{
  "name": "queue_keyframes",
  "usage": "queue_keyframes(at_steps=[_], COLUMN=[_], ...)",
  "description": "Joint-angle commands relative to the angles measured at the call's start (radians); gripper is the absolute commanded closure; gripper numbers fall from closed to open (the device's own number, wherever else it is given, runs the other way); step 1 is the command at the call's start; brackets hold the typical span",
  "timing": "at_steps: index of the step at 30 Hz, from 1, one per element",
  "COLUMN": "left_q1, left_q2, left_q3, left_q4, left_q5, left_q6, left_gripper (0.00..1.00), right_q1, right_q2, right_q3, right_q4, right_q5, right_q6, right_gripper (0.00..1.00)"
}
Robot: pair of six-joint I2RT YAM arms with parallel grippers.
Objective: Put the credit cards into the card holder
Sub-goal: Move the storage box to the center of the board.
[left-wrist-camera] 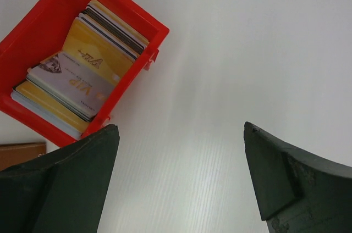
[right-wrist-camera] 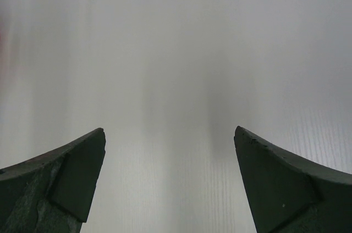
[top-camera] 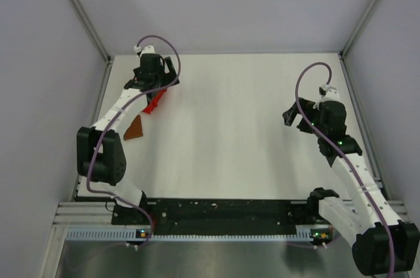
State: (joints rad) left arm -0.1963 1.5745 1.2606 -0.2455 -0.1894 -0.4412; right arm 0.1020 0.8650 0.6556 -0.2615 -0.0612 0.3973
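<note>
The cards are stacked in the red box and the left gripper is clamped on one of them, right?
Not quite. The credit cards do sit stacked in the red box, but the left gripper is open and holds nothing, its jaws apart over the table beside the box. The left wrist view shows it.

Overhead view; 2 close wrist views, apparently facing table (top-camera: 230, 127).

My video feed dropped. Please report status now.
Left gripper open, empty, near red box. Right gripper open, empty. Credit cards stacked in box; card holder beside it. Nothing blocking.
</note>
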Motion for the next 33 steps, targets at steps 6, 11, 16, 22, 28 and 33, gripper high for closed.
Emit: queue_keyframes(at_steps=[6, 11, 16, 22, 28, 33], left_q1=[0.043, 0.072, 0.078, 0.078, 0.066, 0.015], left_q2=[0.312, 0.39, 0.433, 0.455, 0.434, 0.424], left_q3=[0.341, 0.387, 0.382, 0.336, 0.264, 0.217], left_q4=[-0.198, -0.199, -0.175, -0.129, -0.074, -0.046], left_q5=[-0.045, -0.007, 0.068, 0.221, 0.399, 0.426], left_q6=[0.073, 0.094, 0.122, 0.148, 0.139, 0.137], left_gripper=[0.02, 0.02, 0.02, 0.04, 0.14, 0.19], right_q1=[0.002, 0.002, 0.002, 0.002, 0.002, 0.002], right_q2=[-0.003, 0.005, 0.038, 0.086, 0.097, 0.097], right_q3=[0.007, -0.002, 0.003, 0.01, 0.009, 0.007], right_q4=[-0.053, -0.056, -0.055, -0.062, -0.073, -0.084], right_q5=[-0.06, -0.072, -0.078, -0.109, -0.106, -0.097], right_q6=[0.023, 0.023, 0.018, 0.023, 0.025, 0.023], right_gripper=[0.01, 0.01, 0.01, 0.01, 0.01, 0.01])
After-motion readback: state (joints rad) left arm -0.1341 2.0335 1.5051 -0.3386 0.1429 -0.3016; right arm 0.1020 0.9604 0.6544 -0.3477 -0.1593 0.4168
